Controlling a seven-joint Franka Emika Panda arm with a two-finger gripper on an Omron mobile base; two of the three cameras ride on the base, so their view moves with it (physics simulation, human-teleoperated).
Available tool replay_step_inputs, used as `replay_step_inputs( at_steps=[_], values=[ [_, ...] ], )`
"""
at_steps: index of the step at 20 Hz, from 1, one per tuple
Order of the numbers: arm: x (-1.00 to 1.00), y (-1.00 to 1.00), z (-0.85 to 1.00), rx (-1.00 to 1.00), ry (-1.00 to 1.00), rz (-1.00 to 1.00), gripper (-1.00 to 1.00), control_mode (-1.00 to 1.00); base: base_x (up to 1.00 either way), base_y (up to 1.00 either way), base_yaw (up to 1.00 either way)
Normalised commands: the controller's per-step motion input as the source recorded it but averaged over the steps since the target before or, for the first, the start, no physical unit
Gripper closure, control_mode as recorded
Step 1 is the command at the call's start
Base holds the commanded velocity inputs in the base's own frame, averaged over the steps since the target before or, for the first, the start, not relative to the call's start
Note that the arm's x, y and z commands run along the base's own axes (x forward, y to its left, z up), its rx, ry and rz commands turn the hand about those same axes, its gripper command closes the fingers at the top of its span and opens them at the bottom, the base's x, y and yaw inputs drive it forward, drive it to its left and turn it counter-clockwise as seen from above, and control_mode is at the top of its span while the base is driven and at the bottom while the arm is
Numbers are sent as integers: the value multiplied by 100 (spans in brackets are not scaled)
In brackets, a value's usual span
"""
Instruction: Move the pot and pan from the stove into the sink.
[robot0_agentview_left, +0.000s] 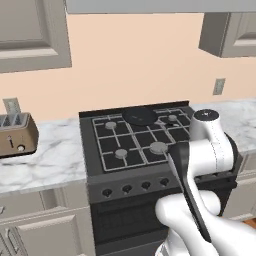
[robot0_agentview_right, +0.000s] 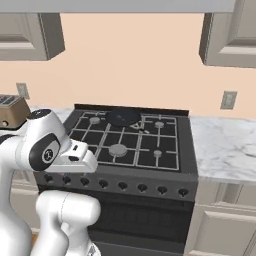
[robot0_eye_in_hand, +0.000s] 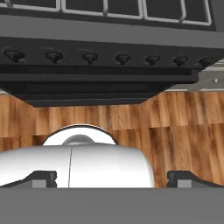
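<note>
Pan (robot0_agentview_left: 139, 116) empty on stove (robot0_agentview_left: 131, 165) rear grate; end effector (robot0_eye_in_hand: 112, 178) wide open, nothing between its tips

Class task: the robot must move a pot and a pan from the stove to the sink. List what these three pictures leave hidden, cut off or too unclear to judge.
- Stove, front right corner: the white arm covers it in the left base view.
- Pan: a flat dark disc at the back in both base views; its handle is too small to make out.
- Toaster: cut off by the left edge in both base views.
- Hand: the hand view shows its fingertips wide apart, holding nothing; the robot's own body hides the floor beyond.
</note>
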Motion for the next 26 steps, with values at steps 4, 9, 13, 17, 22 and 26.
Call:
replay_step_inputs(
  at_steps=[4,9,13,17,22,26],
  values=[
    [0,0,0,0,0,0,-100,100,41,4,0],
    [0,0,0,0,0,0,-100,100,3,-4,0],
    [0,0,0,0,0,0,-100,100,26,-43,4],
    [0,0,0,0,0,0,-100,100,28,-54,7],
    [0,0,0,0,0,0,-100,100,4,-18,3],
    [0,0,0,0,0,0,-100,100,56,-2,0]
  ],
)
